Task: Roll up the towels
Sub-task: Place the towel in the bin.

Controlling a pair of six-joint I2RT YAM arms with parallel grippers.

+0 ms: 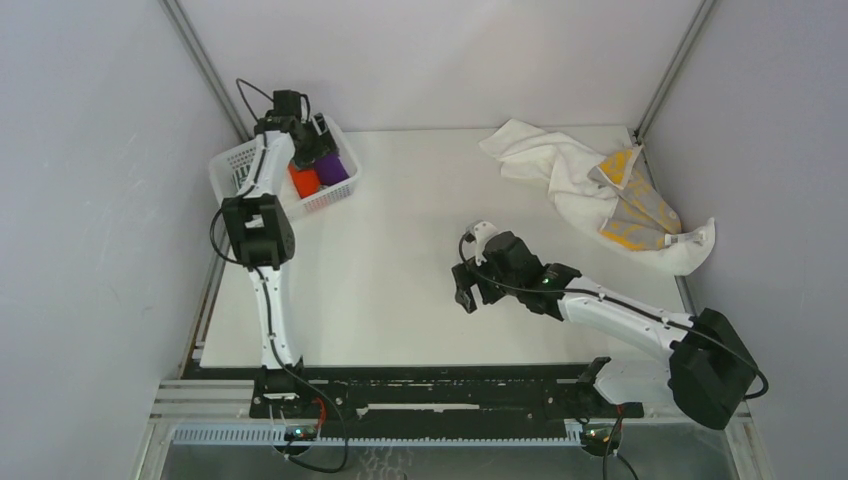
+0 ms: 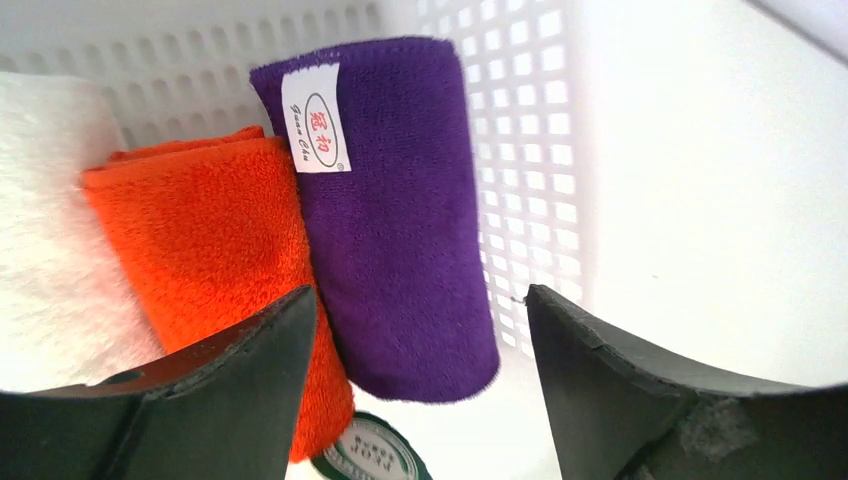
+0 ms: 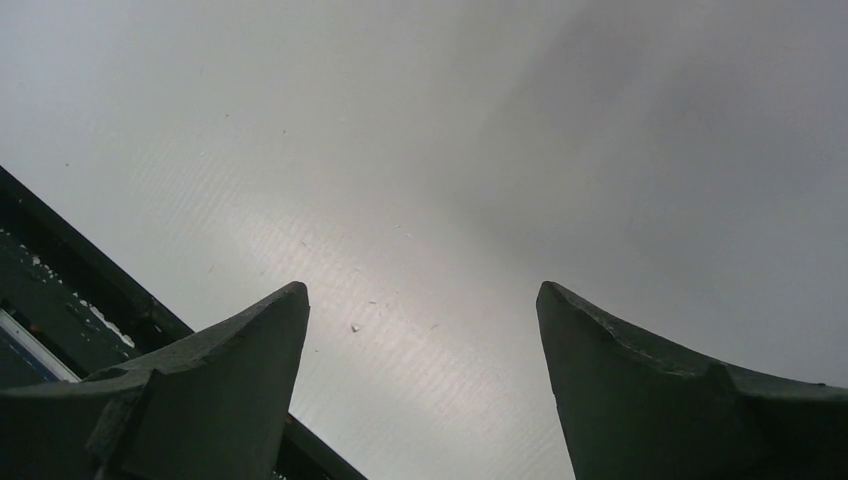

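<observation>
A rolled purple towel and a rolled orange-red towel lie side by side in the white mesh basket, with a white towel at their left. My left gripper is open just above the purple roll's near end, holding nothing. From the top view, the orange-red roll, the purple roll and my left gripper are in the basket. A crumpled white towel and a yellow-and-grey towel lie at the far right. My right gripper is open and empty over bare table.
A round green-and-white label peeks out below the rolls in the basket. The basket stands at the table's far left corner by the wall. The table's dark front rail lies nearer me than my right gripper. Grey walls enclose three sides.
</observation>
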